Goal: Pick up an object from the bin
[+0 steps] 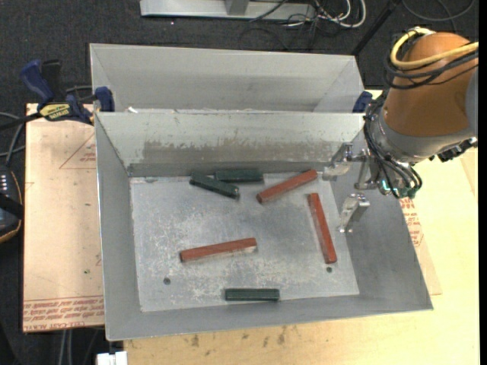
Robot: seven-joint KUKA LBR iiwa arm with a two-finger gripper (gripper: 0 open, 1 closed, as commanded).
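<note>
My gripper (343, 193) hangs over the right side of the bin, by the right wall. Its two metal fingers stand apart, open, with nothing between them. Just left of the lower fingertip (351, 213) lies a long red bar (322, 227), running near to far. A second red bar (286, 186) lies tilted near the back wall, its right end close to the upper fingertip (333, 172).
Two dark green bars (226, 181) lie side by side at the back wall. A third red bar (218, 250) rests mid-floor, and another dark green bar (252, 295) lies near the front edge. The arm's orange cover rises over the right rim.
</note>
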